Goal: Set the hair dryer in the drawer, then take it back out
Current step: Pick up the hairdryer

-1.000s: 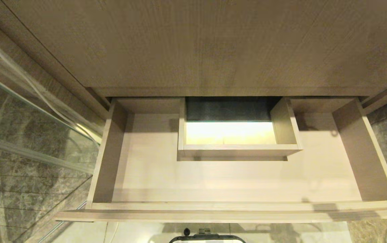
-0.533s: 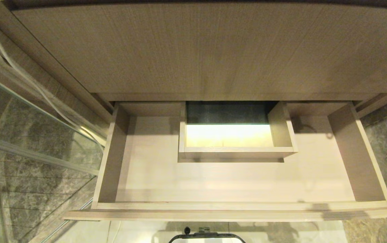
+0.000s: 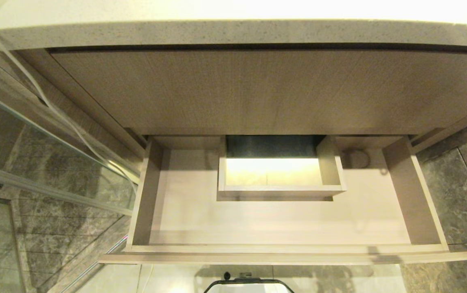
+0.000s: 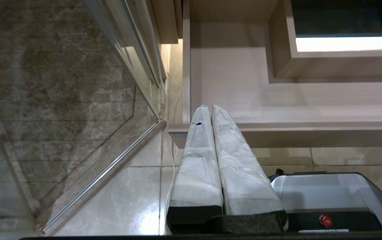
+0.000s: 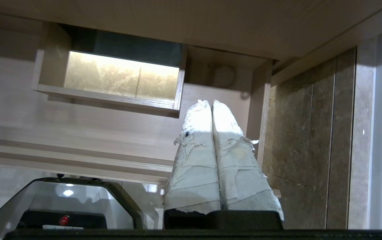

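The drawer stands pulled out, wide and shallow, in light wood grain. Its floor is bare around the boxed cut-out at mid-back. The hair dryer is not in any view. Neither arm shows in the head view. My left gripper is shut with nothing between its white-wrapped fingers, and it points at the left front corner of the drawer. My right gripper is also shut and empty, and points toward the right end of the drawer, close to its side wall.
A speckled stone countertop edge runs above the taller wood panel. A glass shower screen stands to the left and a grey tiled wall to the right. My own base sits below the drawer front on the pale floor tiles.
The head view has risen. The countertop edge has come into sight and the drawer sits lower and smaller in the picture. The drawer itself has not moved.
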